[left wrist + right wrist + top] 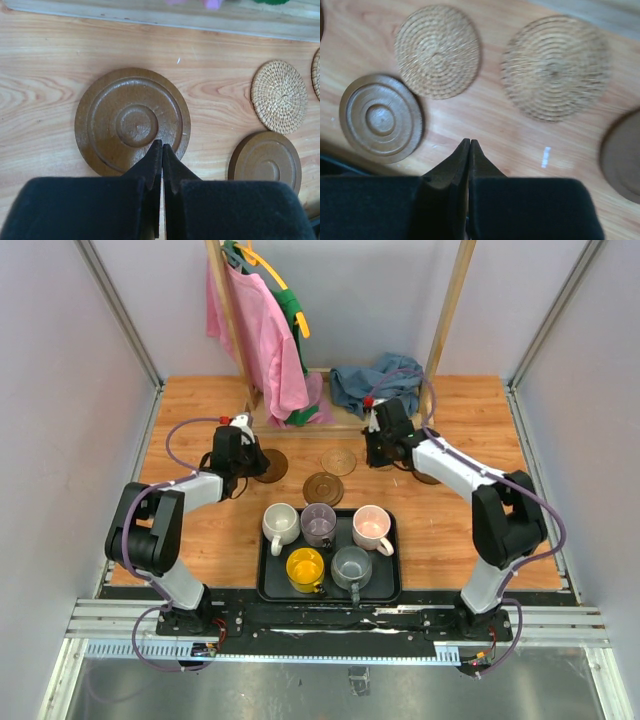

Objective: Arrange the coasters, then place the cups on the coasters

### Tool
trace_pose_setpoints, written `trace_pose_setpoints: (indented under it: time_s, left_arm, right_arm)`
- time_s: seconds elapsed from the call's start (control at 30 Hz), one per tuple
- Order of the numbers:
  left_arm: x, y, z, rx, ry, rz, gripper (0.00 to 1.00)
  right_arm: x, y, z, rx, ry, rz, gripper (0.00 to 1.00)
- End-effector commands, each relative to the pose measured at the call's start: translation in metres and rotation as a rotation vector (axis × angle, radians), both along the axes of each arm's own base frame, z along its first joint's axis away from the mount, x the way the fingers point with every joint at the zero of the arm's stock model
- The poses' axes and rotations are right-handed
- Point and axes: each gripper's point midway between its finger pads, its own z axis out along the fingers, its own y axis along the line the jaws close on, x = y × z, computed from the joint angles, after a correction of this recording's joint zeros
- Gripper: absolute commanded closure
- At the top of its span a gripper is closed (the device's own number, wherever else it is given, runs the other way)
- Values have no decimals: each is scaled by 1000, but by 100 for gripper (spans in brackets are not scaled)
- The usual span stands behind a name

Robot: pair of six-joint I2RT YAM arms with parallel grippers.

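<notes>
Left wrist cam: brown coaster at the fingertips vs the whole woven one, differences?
The brown coaster is dark, glossy, with moulded concentric rings; the woven coaster is light tan, coiled fibre. The brown coaster lies at the shut left gripper's tips; the woven coaster lies well aside. Both are round, flat on the table, cupless.

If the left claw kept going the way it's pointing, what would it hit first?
The left claw would likely meet the dark brown coaster just ahead of its shut tips; the gap is unclear.

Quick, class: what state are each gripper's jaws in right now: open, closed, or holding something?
Left gripper: jaws closed, holding nothing.
Right gripper: jaws closed, holding nothing.
</notes>
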Motion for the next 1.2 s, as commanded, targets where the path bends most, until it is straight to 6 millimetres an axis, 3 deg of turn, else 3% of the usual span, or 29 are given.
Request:
trace_pose_setpoints:
  time_s: [0.0, 0.23, 0.4, 0.53, 0.77, 0.93, 1.17]
  left_arm:
    - [-5, -7, -2, -18, 17, -25, 99]
    - [-9, -7, -20, 7, 68, -16, 99]
    - [-3, -7, -30, 5, 104, 3, 99]
    - [0, -12, -39, -5, 147, -10, 99]
    - [2, -9, -51, 7, 177, 11, 99]
    - [10, -1, -58, 36, 192, 51, 100]
    - [20, 30, -62, 28, 205, 145, 99]
  right_arm:
    - [-16, 44, -19, 43, 73, 138, 99]
    - [-35, 92, -41, 66, 144, 278, 99]
    - [-38, 116, -57, 59, 190, 332, 99]
    - [-38, 126, -65, 72, 218, 355, 99]
    - [-45, 127, -95, 51, 316, 363, 99]
    - [-39, 139, -105, 59, 345, 392, 99]
    - [-10, 166, -104, 88, 315, 424, 98]
